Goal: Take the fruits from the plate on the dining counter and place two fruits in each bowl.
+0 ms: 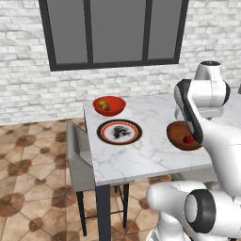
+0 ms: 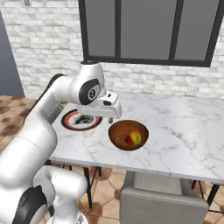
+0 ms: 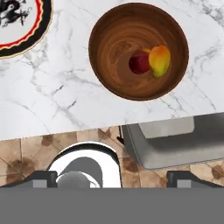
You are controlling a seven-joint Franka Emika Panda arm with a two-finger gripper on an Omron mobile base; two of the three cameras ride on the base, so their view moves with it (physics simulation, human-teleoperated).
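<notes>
Fruits: a red fruit (image 3: 139, 62) and a yellow-orange fruit (image 3: 159, 60) lie touching in the brown bowl (image 3: 113, 65) near the dining counter (image 1: 146, 155) front edge. Gripper (image 2: 110, 118) hangs above the counter beside that bowl, nothing held; fingers are spread wide apart. Beyond: the plate (image 1: 119, 132), bare. Farthest: the red bowl (image 1: 109, 106) containing two fruits.

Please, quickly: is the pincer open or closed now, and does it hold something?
Pincer: open; no fruit seen in it.
</notes>
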